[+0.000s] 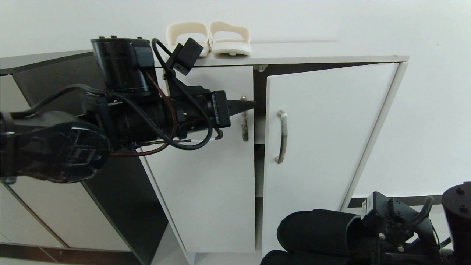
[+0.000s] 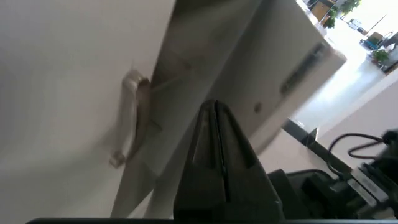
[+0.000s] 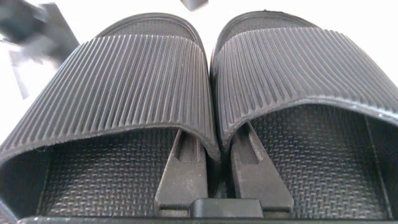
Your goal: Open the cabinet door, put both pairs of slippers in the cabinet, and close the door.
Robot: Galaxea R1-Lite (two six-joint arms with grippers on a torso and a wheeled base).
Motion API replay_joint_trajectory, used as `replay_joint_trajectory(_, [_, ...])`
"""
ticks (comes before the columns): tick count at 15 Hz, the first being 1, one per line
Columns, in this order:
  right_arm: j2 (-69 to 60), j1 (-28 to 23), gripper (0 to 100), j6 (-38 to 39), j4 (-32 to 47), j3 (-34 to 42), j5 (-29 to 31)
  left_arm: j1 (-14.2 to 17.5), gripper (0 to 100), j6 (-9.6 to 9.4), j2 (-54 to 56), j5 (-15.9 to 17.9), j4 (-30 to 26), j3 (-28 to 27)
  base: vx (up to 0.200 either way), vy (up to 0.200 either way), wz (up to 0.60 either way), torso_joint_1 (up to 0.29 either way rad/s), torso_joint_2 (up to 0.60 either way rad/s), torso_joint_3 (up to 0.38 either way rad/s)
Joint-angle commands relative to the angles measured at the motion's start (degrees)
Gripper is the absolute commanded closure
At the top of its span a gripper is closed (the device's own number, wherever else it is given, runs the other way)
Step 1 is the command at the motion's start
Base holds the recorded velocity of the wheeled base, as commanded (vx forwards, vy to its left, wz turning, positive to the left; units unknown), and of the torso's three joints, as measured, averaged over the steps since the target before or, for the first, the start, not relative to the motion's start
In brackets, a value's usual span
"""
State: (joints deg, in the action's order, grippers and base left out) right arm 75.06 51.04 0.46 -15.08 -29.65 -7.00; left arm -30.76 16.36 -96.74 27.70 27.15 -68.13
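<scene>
L gripper [image 1: 247, 105] (clenched, empty) at door handle [image 1: 244, 127]: door [image 1: 206, 184] is best levered along hinge arc; black slippers [image 3: 137, 81] clamped in R gripper [image 3: 215, 149].

cut off at bottom: black slippers [image 1: 312, 230] | partly behind left gripper [image 1: 252, 104]: left door handle [image 1: 244, 127] | too dark to read: cabinet interior [image 1: 259, 86]

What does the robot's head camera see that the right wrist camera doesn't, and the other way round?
Only the head view: the white cabinet, the cream slippers on top of it, and the left gripper, shut, beside a door handle. Only the right wrist view: the right gripper, one finger inside each slipper, pinching the pair together. Both: the black slippers, low in front of the cabinet in the head view.
</scene>
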Motion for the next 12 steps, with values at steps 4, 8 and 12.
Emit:
replay_joint_trajectory(4, [-0.17, 2.31, 100, -0.02, 3.04, -2.96, 2.69, -1.67, 100, 0.08, -5.65, -0.19, -0.08, -4.2, 0.0, 0.0, 0.0, 0.0, 0.0, 0.0])
replay_joint_trajectory(8, [-1.76, 6.97, 100, -0.11, 3.39, -0.5, 5.06, -5.28, 100, -0.45, -4.07, -3.09, 0.1, -2.0, -0.1, 0.0, 0.0, 0.0, 0.0, 0.001])
replay_joint_trajectory(12, [-4.48, 11.54, 100, -0.11, 3.3, 1.35, 4.98, -15.74, 100, -2.03, -1.96, -6.16, 0.19, 0.81, -0.2, 0.0, 0.0, 0.001, 0.0, 0.001])
